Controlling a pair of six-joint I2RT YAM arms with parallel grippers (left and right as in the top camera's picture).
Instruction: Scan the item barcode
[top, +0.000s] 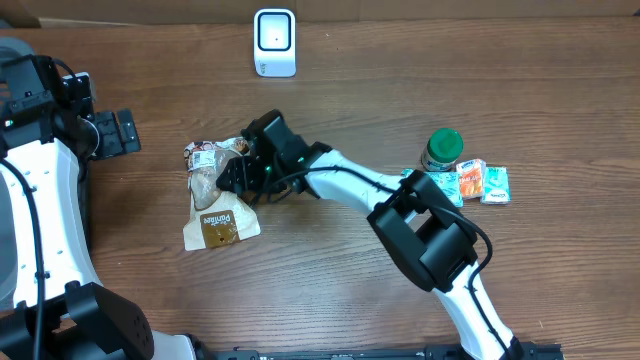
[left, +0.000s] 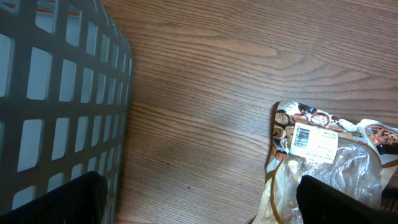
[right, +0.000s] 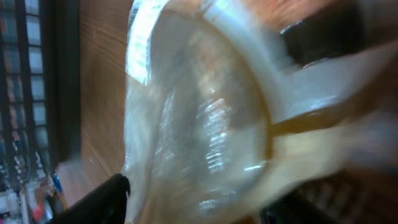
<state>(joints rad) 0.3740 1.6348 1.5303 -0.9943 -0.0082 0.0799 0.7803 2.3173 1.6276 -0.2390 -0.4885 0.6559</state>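
The item is a cream printed bag with a clear window and a brown label, lying flat on the wooden table left of centre. A white barcode sticker (left: 305, 138) faces up on the bag (left: 323, 155) in the left wrist view. My right gripper (top: 235, 180) is down on the bag's right side. In its blurred wrist view its fingers (right: 106, 199) stand apart with the bag (right: 205, 124) filling the gap between them. My left gripper (left: 199, 208) hangs wide open over bare wood at the far left (top: 112, 132), empty. The white scanner (top: 274, 42) stands at the back.
A grey slatted basket (left: 56, 93) is close on the left of the left gripper. A green-lidded jar (top: 442, 148) and several small packets (top: 472, 183) sit at the right, beside the right arm's elbow.
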